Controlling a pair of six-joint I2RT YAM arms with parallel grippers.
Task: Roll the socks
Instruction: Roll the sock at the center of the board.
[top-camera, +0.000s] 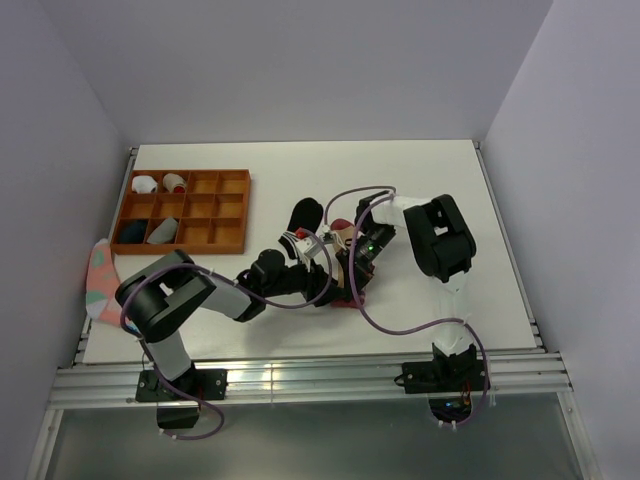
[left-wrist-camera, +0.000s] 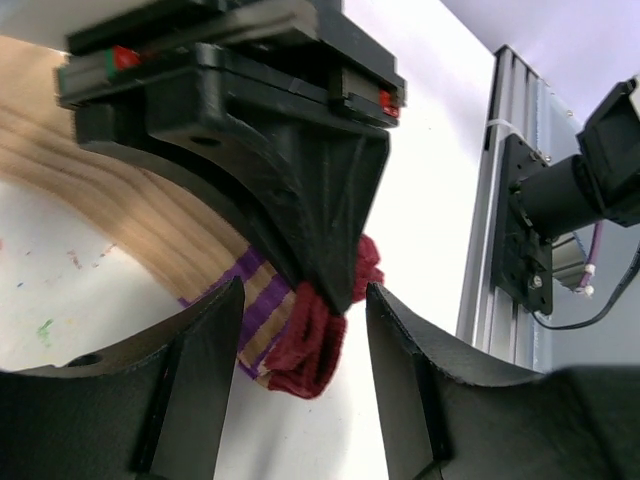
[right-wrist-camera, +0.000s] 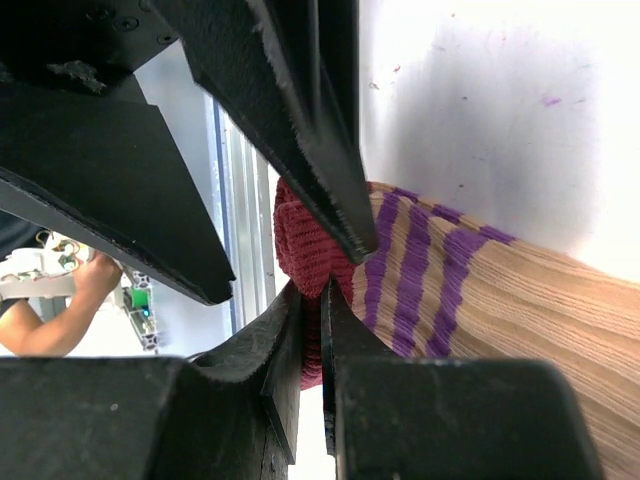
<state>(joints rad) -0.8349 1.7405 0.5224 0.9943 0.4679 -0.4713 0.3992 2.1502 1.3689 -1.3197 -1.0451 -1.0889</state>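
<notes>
**Top view.** Near frame centre, on the white table (top-camera: 430, 180): tan sock (top-camera: 343, 232), largely hidden under the arms, with its maroon toe (top-camera: 350, 298) showing just below. Just up and left of it: black sock (top-camera: 303, 215). Over the toe, close together: left gripper (top-camera: 325, 288), reaching in from lower left, and right gripper (top-camera: 355, 280), coming down from the right. Cannot tell either jaw state from here. Upper left: wooden tray (top-camera: 228, 232), with small rolled bundles (top-camera: 146, 183) in its left compartments. Left edge: pink sock (top-camera: 100, 278).

**Left wrist view.** Along the bottom: left gripper (left-wrist-camera: 303, 288), jaws wide apart, straddling the maroon toe (left-wrist-camera: 305, 350) without clamping it. From the top of the frame: right gripper (left-wrist-camera: 335, 298), tip pinching that toe. Curving away to the upper left: tan sock (left-wrist-camera: 130, 215), purple stripes beside the toe.

**Right wrist view.** Bottom centre: right gripper (right-wrist-camera: 310, 320), jaws pressed together on the maroon toe (right-wrist-camera: 300, 240). Stretching to the right edge: tan sock (right-wrist-camera: 530, 310). Upper left and top centre: left gripper's fingers (right-wrist-camera: 300, 130), spread either side of the toe.
</notes>
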